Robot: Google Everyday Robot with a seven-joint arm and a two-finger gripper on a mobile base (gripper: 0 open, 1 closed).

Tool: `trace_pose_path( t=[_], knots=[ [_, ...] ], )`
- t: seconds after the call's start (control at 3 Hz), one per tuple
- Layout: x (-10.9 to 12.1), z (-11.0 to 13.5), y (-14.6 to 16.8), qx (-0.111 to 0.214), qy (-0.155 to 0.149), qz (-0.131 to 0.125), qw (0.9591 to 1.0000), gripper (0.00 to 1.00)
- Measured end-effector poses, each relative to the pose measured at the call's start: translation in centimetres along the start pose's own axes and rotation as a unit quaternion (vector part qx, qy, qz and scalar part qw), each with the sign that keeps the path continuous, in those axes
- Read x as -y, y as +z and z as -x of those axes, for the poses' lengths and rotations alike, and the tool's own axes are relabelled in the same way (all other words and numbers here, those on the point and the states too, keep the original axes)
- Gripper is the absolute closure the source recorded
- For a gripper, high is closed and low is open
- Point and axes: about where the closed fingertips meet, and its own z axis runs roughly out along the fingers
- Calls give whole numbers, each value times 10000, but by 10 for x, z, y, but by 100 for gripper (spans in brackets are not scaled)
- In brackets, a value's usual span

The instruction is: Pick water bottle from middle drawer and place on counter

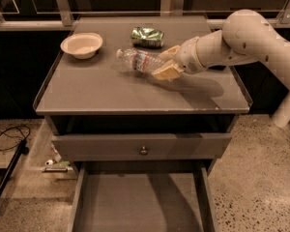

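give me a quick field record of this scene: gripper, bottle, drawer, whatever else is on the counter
gripper: over the counter's right half, opening around the water bottle near its base
bottle pose: on its side, cap pointing left, low over the counter
middle drawer: pulled open, floor bare
bowl: counter, rear left
crushed green can: counter, rear centre

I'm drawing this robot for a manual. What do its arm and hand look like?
The arm is smooth off-white, made of thick rounded segments, with a few small dark dots on the shell. It narrows to a white wrist collar. The hand, over the counter at the water bottle, has two flat tan fingers. No cables or lettering show.
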Motion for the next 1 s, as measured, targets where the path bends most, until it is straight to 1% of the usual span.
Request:
trace_pose_path(
  t=[0.33, 0.67, 1.0],
  knots=[
    [0, 0, 0, 0, 0, 0, 10000, 11],
    [0, 0, 0, 0, 0, 0, 10000, 0],
    [0, 0, 0, 0, 0, 1, 10000, 0]
  ],
)
